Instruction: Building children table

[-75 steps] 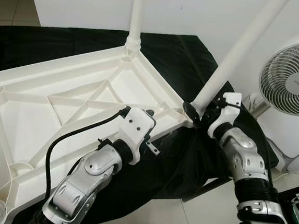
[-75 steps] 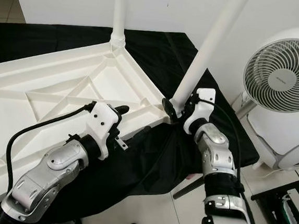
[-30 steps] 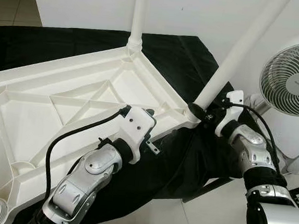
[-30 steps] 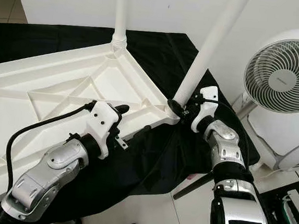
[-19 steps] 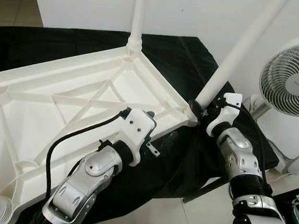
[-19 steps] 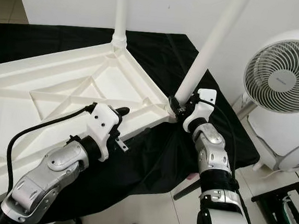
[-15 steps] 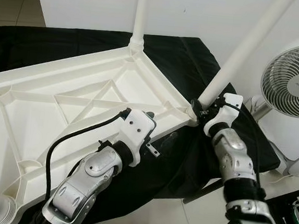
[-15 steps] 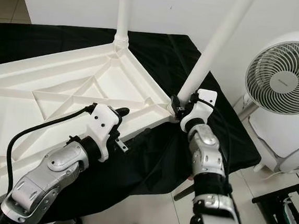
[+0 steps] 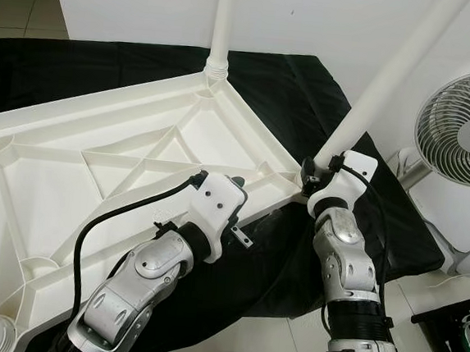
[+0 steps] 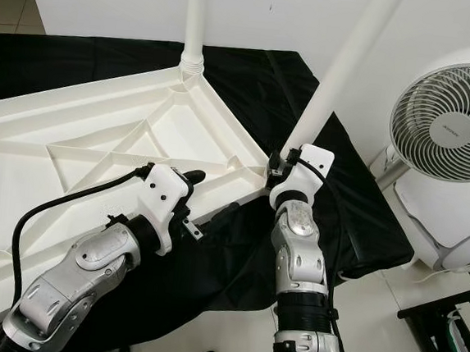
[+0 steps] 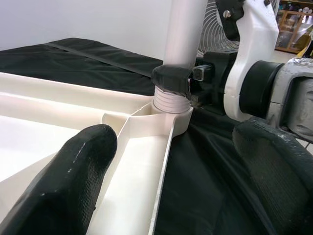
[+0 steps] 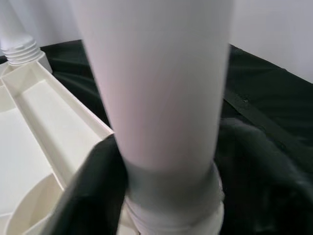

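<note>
A: Item one, the tabletop?
B: White plastic tabletop (image 9: 95, 172), lying upside down, ribbed underside up, across the left and centre of the head views. It rests on a black cloth (image 9: 292, 90) that covers the support beneath.

A: Legs fitted?
B: Three white tubular legs, one at the lower left corner. The far leg (image 9: 224, 18) stands in the corner socket at upper centre. The near leg (image 9: 393, 66) rises from the right corner socket (image 11: 168, 115) and leans toward the upper right of the frame.

A: Right gripper?
B: The right gripper (image 12: 161, 181) sits at the base of the near leg, just above the socket, its black fingers (image 12: 93, 191) closed round the tube on either side. In the left wrist view a black finger of it lies across the leg right above the threaded collar.

A: Left gripper?
B: The left gripper (image 11: 176, 161) is at the near long edge of the tabletop, centre of the head views, pointed toward the right corner. Its fingers (image 11: 83, 171) stand wide apart, one over the tabletop's ribbed interior, the other over the cloth. Whether either touches cannot be told; nothing is held between them. A black cable (image 9: 111, 223) loops from its wrist mount.

A: Surroundings?
B: White round fan (image 9: 462, 122) at right, beside the cloth-covered support. White wall (image 9: 135, 2) behind. Pale tiled floor (image 9: 253, 342) at the bottom edge.
</note>
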Motion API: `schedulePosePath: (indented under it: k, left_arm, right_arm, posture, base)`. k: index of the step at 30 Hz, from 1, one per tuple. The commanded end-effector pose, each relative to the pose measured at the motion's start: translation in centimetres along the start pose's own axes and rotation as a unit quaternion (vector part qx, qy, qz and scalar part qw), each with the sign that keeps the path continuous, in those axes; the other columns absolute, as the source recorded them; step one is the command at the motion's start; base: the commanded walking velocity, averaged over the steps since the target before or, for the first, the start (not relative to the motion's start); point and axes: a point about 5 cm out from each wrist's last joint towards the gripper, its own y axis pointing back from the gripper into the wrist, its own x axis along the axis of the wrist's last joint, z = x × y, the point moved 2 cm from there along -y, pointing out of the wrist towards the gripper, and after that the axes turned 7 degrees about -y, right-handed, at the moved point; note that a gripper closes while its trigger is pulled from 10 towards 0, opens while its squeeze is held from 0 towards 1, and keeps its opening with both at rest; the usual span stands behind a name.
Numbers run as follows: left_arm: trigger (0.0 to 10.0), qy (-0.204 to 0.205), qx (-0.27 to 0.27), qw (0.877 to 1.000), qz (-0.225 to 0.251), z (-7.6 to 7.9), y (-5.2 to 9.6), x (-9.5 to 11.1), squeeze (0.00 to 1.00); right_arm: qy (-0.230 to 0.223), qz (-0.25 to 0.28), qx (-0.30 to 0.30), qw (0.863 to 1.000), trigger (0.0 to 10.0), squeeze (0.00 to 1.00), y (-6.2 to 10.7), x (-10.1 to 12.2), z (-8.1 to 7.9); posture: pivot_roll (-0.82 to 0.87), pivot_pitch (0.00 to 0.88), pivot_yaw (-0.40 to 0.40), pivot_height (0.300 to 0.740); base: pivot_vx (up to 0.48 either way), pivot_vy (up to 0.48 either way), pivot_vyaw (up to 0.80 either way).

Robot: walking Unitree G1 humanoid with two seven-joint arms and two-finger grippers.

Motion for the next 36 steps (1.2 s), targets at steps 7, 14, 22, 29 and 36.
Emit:
schedulePosePath:
  k: [7,14,22,29,36]
  left_arm:
    - [10.0,-0.011,0.001,1.0,-0.016,-0.2,0.1,-0.6,0.0]
    - [10.0,-0.014,0.022,0.998,-0.057,-1.5,-0.6,-2.1,0.0]
    - [10.0,-0.012,0.007,0.998,-0.068,-1.5,-1.7,-2.9,0.0]
    - [10.0,-0.013,-0.034,0.998,-0.059,-0.7,-2.7,-2.5,0.0]
    - [10.0,-0.016,-0.054,0.997,-0.046,-0.6,-3.0,-1.9,0.0]
  right_arm:
    - [0.019,0.032,-0.017,0.999,10.0,1.0,1.2,0.7,1.9]
    - [0.014,0.045,-0.027,0.999,10.0,0.0,3.3,0.7,2.5]
    - [0.01,0.053,-0.056,0.997,10.0,0.0,5.1,0.7,3.6]
    - [-0.026,0.053,-0.076,0.995,10.0,0.0,6.1,0.9,4.7]
    - [-0.089,0.08,-0.06,0.991,10.0,0.0,6.3,2.1,4.9]
  posture:
    - [0.07,0.158,-0.112,0.74]
    - [0.06,0.163,-0.109,0.74]
    - [0.05,0.166,-0.096,0.74]
    - [0.02,0.175,-0.07,0.74]
    - [0.01,0.181,-0.054,0.74]
  base:
    - [0.0,0.0,0.0]
    - [0.0,0.0,0.0]
    - [0.0,0.0,0.0]
    - [0.0,0.0,0.0]
    - [0.0,0.0,0.0]
